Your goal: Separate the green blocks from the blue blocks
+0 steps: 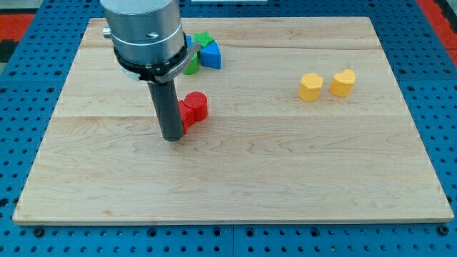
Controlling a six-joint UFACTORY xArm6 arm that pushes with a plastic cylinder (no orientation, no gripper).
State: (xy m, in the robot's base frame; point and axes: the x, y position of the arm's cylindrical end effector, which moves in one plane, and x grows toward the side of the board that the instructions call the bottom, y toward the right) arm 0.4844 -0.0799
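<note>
My tip (171, 137) rests on the wooden board (235, 178), just left of and below two red blocks: a red cylinder (196, 105) and a second red block (187, 118) partly hidden by the rod. Above them at the view's top a blue block (211, 55) sits close against a green star block (203, 39) and a green round block (191, 66). My arm's body hides part of this group. The tip is well below the green and blue blocks.
A yellow hexagon block (310, 86) and a yellow heart block (343, 83) sit side by side at the view's right. A blue pegboard table (28, 43) surrounds the board.
</note>
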